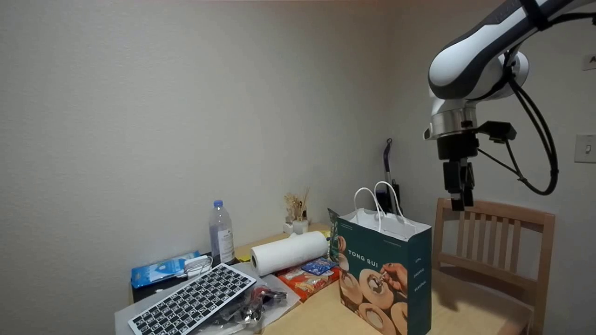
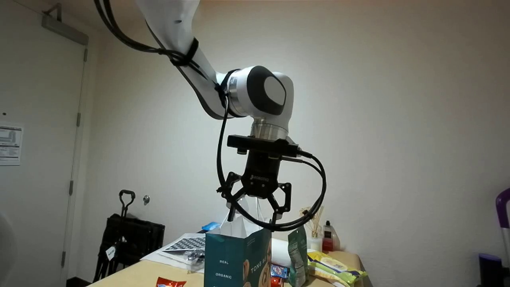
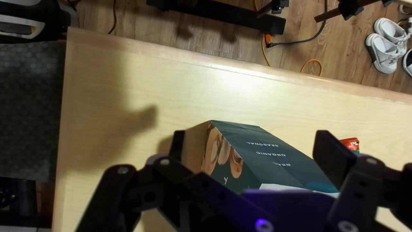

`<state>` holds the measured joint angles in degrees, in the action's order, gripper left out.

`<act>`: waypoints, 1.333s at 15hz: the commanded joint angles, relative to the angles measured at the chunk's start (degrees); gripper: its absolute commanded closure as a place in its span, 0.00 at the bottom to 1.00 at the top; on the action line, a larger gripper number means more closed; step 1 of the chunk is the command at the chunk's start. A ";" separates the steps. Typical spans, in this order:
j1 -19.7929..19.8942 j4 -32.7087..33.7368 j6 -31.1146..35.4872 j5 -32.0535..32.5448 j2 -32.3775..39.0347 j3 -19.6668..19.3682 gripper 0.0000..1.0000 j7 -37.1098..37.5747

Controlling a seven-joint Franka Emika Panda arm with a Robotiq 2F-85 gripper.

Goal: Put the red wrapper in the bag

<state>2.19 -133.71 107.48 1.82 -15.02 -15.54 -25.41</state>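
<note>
Two fingers [image 3: 333,154] spread wide — tool [image 2: 252,217] clear of bag [image 1: 379,272].

A: Where do the exterior cameras look from?
B: In an exterior view, the lens faces across the table [image 1: 321,317] to a corner of the room [image 1: 388,102], the bag [image 1: 382,274] at mid-distance, a chair [image 1: 489,268] behind it. In an exterior view, the lens sits near tabletop height, tilted up at the arm [image 2: 261,93], a door [image 2: 40,119] at frame left.
A: Shared ground?
B: Bag, arm and patterned board [image 1: 192,302], in both exterior views.
A: And the wrist view?
B: Close above the bag, facing down past the gripper [image 3: 252,144] to the table and the floor [image 3: 206,42].
</note>
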 commanded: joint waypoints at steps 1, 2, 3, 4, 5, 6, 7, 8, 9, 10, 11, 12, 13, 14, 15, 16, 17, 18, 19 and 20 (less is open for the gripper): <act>-2.09 2.37 0.44 -3.88 5.79 4.80 0.00 1.06; -3.34 3.43 -0.11 -4.86 8.08 6.66 0.00 0.81; -4.29 4.26 -0.26 -5.16 9.86 8.34 0.00 0.21; -5.51 5.44 -1.07 -5.01 12.02 10.42 0.00 -0.27; -6.77 6.93 -1.53 -4.85 14.62 12.58 0.00 -0.58; -7.95 7.99 -0.43 -3.22 17.02 14.90 0.00 0.08; -9.11 9.59 0.55 -2.09 19.75 17.06 0.00 0.31; -10.11 11.21 2.61 -1.33 22.43 18.99 0.00 1.36; -10.98 13.46 4.70 -0.96 25.44 20.60 0.00 3.17; -11.60 16.20 6.74 -2.30 28.57 21.90 0.00 5.40; -10.05 11.35 4.34 -2.41 22.59 21.36 0.00 3.21; -10.85 13.43 5.48 -2.36 25.10 22.54 0.00 4.66; -11.35 15.13 5.75 -2.31 27.05 23.15 0.00 5.45; -11.49 16.16 5.76 -2.27 28.31 23.33 0.00 5.69; -11.41 14.27 8.71 -2.33 26.86 23.19 0.00 7.11; -11.58 12.05 11.54 -2.00 24.62 23.09 0.00 9.18; -11.85 10.87 13.65 -1.45 23.30 23.06 0.00 11.07; -12.60 8.55 15.73 -0.35 20.44 23.20 0.00 14.45; -12.97 6.98 17.54 0.73 18.58 23.31 0.00 16.76; -13.63 4.80 18.95 2.12 15.65 23.76 0.00 19.52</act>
<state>-10.46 -120.67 121.27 0.49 10.02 7.04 -13.16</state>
